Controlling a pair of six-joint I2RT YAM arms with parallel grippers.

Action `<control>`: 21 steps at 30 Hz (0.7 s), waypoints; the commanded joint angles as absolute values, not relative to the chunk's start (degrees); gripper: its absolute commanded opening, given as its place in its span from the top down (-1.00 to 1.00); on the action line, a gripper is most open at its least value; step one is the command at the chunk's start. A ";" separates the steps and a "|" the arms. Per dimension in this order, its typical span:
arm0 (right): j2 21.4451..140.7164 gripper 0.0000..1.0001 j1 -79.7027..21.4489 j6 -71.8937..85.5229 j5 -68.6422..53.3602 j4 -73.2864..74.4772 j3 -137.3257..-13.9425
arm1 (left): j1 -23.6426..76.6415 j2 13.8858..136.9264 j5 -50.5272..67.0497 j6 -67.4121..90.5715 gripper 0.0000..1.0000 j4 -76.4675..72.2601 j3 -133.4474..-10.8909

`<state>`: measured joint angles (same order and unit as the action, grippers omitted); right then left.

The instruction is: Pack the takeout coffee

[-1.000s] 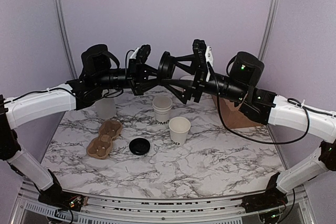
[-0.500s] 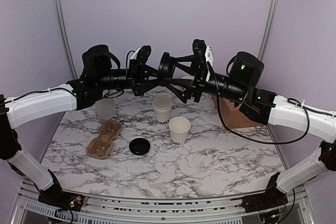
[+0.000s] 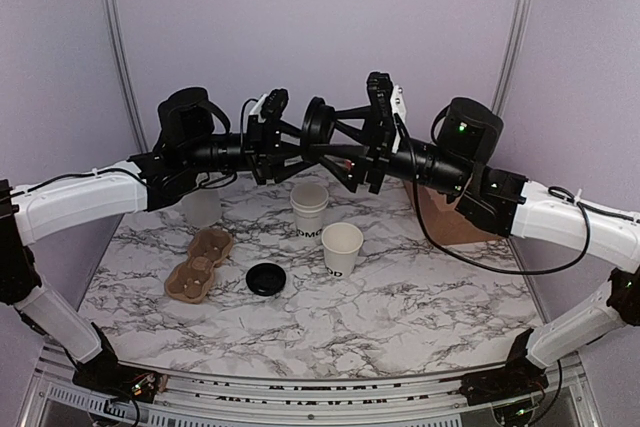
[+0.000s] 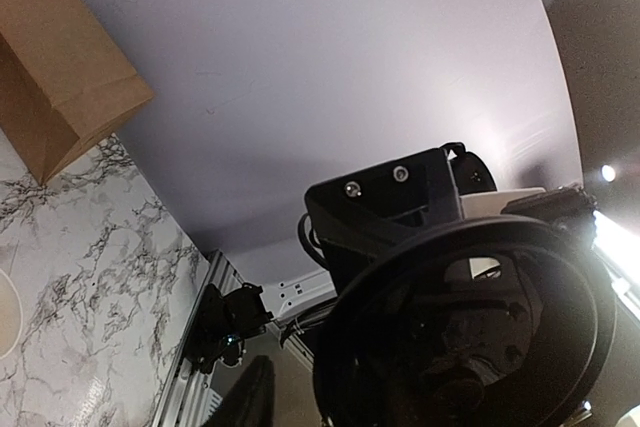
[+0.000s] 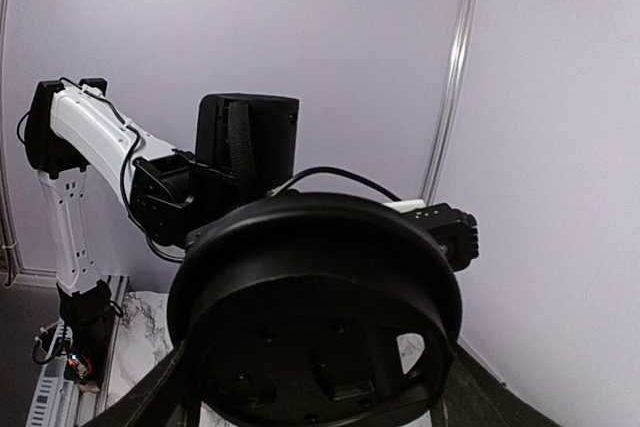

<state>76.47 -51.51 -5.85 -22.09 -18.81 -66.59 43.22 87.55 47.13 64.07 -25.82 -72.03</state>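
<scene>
Takeout coffee cup: stands upright on the marble-patterned table, near the middle, mouth uncovered, black lettering near the base turned toward the arm bases. It is in no gripper and in no container.

Raised lid: round, black, on edge in mid-air above the back of the table, between the two grippers and well clear of the cup. It fills the lower part of both wrist views.

Left gripper: level, pointing right, fingertips at the raised lid. Its own fingers cannot be made out in the left wrist view, but the jaws are opening.

Right gripper: level, pointing left, facing the left gripper. Its fingers stand spread wide, one on each side of the raised lid. Contact with the rim cannot be confirmed.

Other items on the table:
- Stack of lidless white cups, just behind and left of the cup.
- Loose lid, black, lying flat, left of the cup and nearer the bases.
- Brown pulp cup carrier, left of the loose lid.
- Brown paper bag, lying on its side at the back right, partly behind the right arm.
</scene>
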 commanded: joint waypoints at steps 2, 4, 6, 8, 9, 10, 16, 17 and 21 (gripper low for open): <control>74.87 -0.44 -50.29 -3.25 -18.96 -15.60 -67.64 | 42.31 87.52 45.93 63.26 0.03 -27.64 -70.55; 74.35 -0.44 -49.80 -2.78 -17.47 -13.13 -68.02 | 41.52 87.04 44.70 62.52 -0.03 -26.78 -69.50; 73.82 -0.43 -49.22 -2.50 -15.99 -10.34 -68.28 | 40.75 86.44 43.05 60.53 -0.06 -24.16 -68.95; 73.15 -0.43 -48.66 -2.10 -13.75 -7.27 -68.42 | 39.87 85.72 40.86 56.76 -0.10 -20.16 -68.68; 72.91 -0.43 -48.53 -1.97 -12.87 -5.56 -68.45 | 39.46 85.31 39.29 54.59 -0.11 -17.51 -68.66; 72.74 -0.43 -48.59 -1.71 -11.84 -3.72 -68.61 | 39.39 84.93 37.53 52.66 -0.11 -14.82 -68.78; 72.16 -0.45 -46.35 -1.27 -5.80 9.81 -69.99 | 37.35 83.41 24.46 38.59 -0.13 4.26 -72.10; 72.18 -0.45 -46.34 -1.17 -4.78 11.80 -70.16 | 37.35 83.18 22.89 37.43 -0.13 5.61 -72.16; 73.55 -0.47 -46.10 -0.50 -1.90 19.21 -70.96 | 37.42 82.65 18.37 34.03 -0.13 9.48 -71.68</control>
